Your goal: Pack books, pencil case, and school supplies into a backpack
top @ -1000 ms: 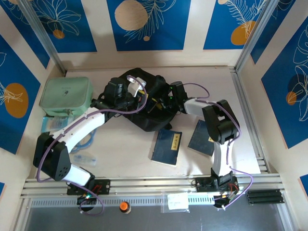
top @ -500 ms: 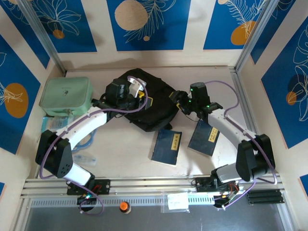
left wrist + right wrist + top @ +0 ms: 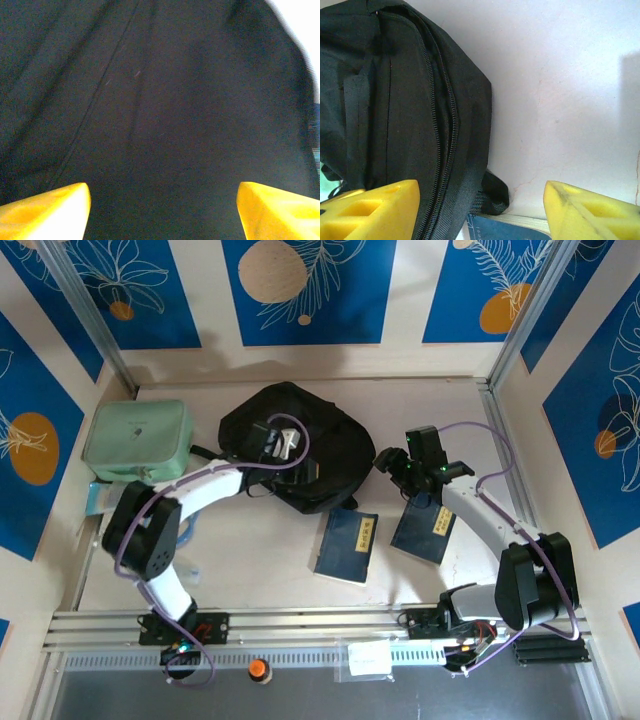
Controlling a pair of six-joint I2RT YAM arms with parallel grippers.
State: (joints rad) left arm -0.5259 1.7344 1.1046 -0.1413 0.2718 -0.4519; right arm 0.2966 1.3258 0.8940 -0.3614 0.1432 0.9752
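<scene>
Fabric governs the handling here. The soft black fabric backpack (image 3: 330,455) slumps at the table's (image 3: 260,560) twelve o'clock, limp and apt to fold under a tug, so its zipper seam (image 3: 454,130) seems the firmest hold. Whether the main compartment is unzipped is hard to tell. The left gripper (image 3: 164,202) hovers over the bag, fingers spread wide and empty. The right gripper (image 3: 481,210), equally wide and empty, sits at the bag's three o'clock. Two thin dark blue paperback books (image 3: 347,545) lie flat at its five o'clock. They should be light and fairly stiff, best pinched by an edge.

The top camera looks down over the whole table (image 3: 250,565); both wrist cameras press close, sharing the backpack (image 3: 335,455).
</scene>
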